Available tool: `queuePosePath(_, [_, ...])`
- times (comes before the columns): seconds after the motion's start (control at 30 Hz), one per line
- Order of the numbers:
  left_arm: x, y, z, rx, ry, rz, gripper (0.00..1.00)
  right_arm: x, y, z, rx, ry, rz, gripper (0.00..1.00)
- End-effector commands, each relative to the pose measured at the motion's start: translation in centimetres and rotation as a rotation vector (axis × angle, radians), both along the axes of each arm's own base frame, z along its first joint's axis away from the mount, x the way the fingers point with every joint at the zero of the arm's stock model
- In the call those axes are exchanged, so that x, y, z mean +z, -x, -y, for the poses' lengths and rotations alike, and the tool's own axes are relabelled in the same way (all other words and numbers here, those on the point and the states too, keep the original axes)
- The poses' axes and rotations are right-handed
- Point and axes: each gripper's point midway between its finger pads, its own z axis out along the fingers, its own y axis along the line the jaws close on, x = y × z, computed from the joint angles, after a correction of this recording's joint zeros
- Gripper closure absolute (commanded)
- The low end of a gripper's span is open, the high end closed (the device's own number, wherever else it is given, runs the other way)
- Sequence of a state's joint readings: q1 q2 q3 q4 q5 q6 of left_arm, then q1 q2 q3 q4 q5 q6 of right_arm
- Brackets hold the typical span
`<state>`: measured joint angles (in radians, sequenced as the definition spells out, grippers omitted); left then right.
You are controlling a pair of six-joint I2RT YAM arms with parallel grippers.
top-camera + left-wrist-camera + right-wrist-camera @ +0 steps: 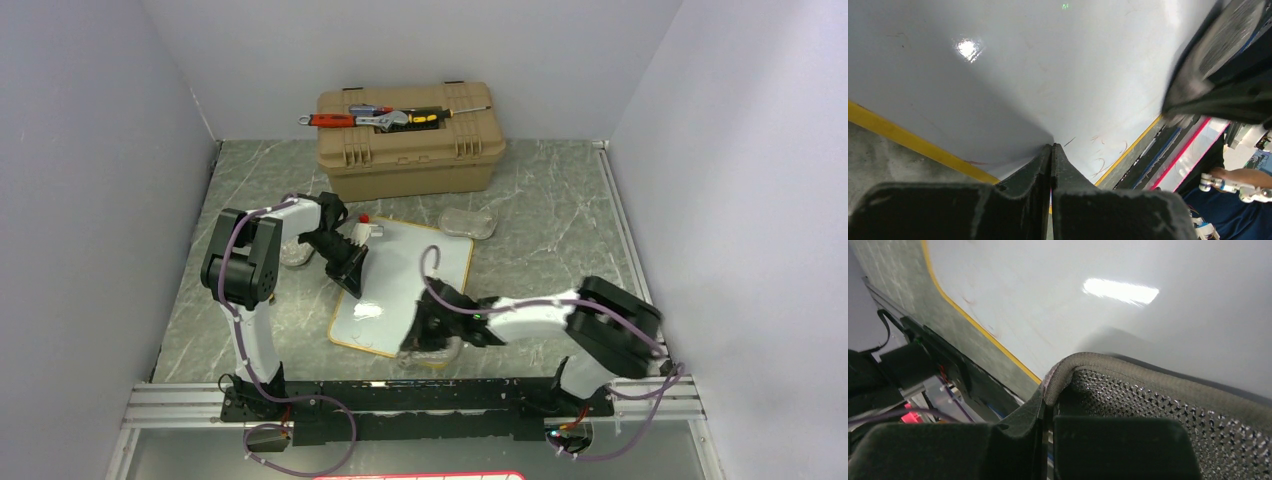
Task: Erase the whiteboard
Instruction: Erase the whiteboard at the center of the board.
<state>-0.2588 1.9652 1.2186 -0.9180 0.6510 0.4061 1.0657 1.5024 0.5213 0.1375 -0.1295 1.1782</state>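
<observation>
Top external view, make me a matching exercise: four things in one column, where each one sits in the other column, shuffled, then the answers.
Things
1. tan plastic toolbox
2. flat white whiteboard with yellow rim
3. red-handled metal wrench
4. grey oval mesh pad

Places
A. lying on the toolbox lid
B. closest of the four to the near edge of the grey marbled table
C. standing farthest back on the table
D. on the table between the toolbox and the whiteboard's far right corner

Pairs: 1-C, 2-B, 3-A, 4-D
</observation>
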Motion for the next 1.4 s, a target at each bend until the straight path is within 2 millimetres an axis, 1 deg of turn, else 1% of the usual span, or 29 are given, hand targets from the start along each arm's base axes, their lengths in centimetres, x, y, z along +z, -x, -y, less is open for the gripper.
queuePosePath(0.0, [-3.4,-2.5,-2.6,-0.080,-0.156,0.154,0.91,-5.9,-0.4,-1.3,0.108,0.309,0.009,1.00])
queuePosePath(0.03, [-3.4,-2.4,-2.6,-0.080,-0.156,0.153,0.91,-6.0,-0.7,-3.2,0.147,0.319,0.022,1.00])
queuePosePath(0.1, [-3.6,-2.3,-2.7,-0.083,-0.161,0.150,0.91,-6.4,-1.1,-5.8,0.203,0.349,0.037,1.00])
queuePosePath(0.13, [-3.6,-2.3,-2.7,-0.085,-0.163,0.149,0.91,-6.4,-1.1,-6.3,0.211,0.354,0.034,1.00])
queuePosePath(0.17, [-3.7,-2.3,-2.8,-0.087,-0.166,0.150,0.91,-6.7,-0.8,-5.8,0.205,0.365,0.025,1.00])
queuePosePath(0.2, [-3.7,-2.3,-2.8,-0.089,-0.168,0.156,0.91,-7.0,-0.5,-4.4,0.182,0.371,0.015,1.00])
queuePosePath(0.3, [-3.8,-2.3,-3.0,-0.093,-0.175,0.167,0.91,-7.4,1.1,1.1,0.073,0.359,-0.045,1.00])
queuePosePath(0.37, [-3.9,-2.2,-3.0,-0.093,-0.174,0.166,0.91,-7.5,2.6,5.0,0.008,0.352,-0.082,1.00])
queuePosePath(0.43, [-3.9,-2.1,-3.0,-0.093,-0.172,0.168,0.91,-7.4,3.9,7.9,-0.042,0.356,-0.105,1.00])
queuePosePath(0.5, [-3.9,-2.1,-3.1,-0.095,-0.174,0.175,0.91,-7.4,5.0,9.9,-0.076,0.356,-0.134,1.00])
queuePosePath(0.57, [-3.9,-2.1,-3.1,-0.097,-0.176,0.176,0.91,-7.3,5.4,11.0,-0.092,0.371,-0.142,1.00])
queuePosePath(0.6, [-3.9,-2.1,-3.1,-0.097,-0.177,0.175,0.91,-7.1,5.4,11.2,-0.094,0.381,-0.139,1.00])
queuePosePath(0.67, [-3.9,-2.1,-3.1,-0.095,-0.174,0.173,0.91,-7.1,5.1,10.8,-0.085,0.400,-0.135,1.00])
queuePosePath(0.73, [-3.7,-2.1,-2.9,-0.090,-0.168,0.172,0.91,-7.1,4.3,8.7,-0.059,0.390,-0.131,1.00])
queuePosePath(0.77, [-3.6,-2.2,-2.9,-0.087,-0.166,0.174,0.91,-7.5,3.9,7.6,-0.039,0.397,-0.135,1.00])
queuePosePath(0.8, [-3.5,-2.2,-2.9,-0.085,-0.165,0.176,0.91,-8.3,3.6,6.4,-0.011,0.423,-0.146,1.00])
queuePosePath(0.87, [-3.4,-2.1,-2.9,-0.086,-0.166,0.177,0.91,-8.8,2.6,3.9,0.042,0.448,-0.146,1.00])
queuePosePath(0.93, [-3.4,-2.0,-2.9,-0.090,-0.168,0.175,0.91,-8.9,2.2,2.9,0.055,0.457,-0.150,1.00])
queuePosePath(1.0, [-3.3,-2.1,-2.9,-0.091,-0.168,0.182,0.91,-8.7,2.5,4.3,0.023,0.471,-0.160,1.00])
queuePosePath(1.13, [-3.1,-1.9,-2.9,-0.091,-0.163,0.195,0.91,-7.7,4.6,10.0,-0.077,0.494,-0.204,1.00])
queuePosePath(1.17, [-3.1,-1.9,-3.0,-0.091,-0.165,0.197,0.91,-7.4,5.2,11.7,-0.098,0.521,-0.217,1.00])
queuePosePath(1.23, [-3.2,-1.8,-3.0,-0.094,-0.167,0.199,0.91,-6.4,5.9,13.8,-0.124,0.535,-0.213,1.00])
queuePosePath(1.3, [-3.2,-1.6,-3.1,-0.095,-0.167,0.199,0.91,-5.9,6.5,15.2,-0.141,0.546,-0.219,1.00])
queuePosePath(1.37, [-3.3,-1.5,-3.0,-0.095,-0.163,0.198,0.91,-5.7,6.2,16.0,-0.158,0.561,-0.194,1.00])
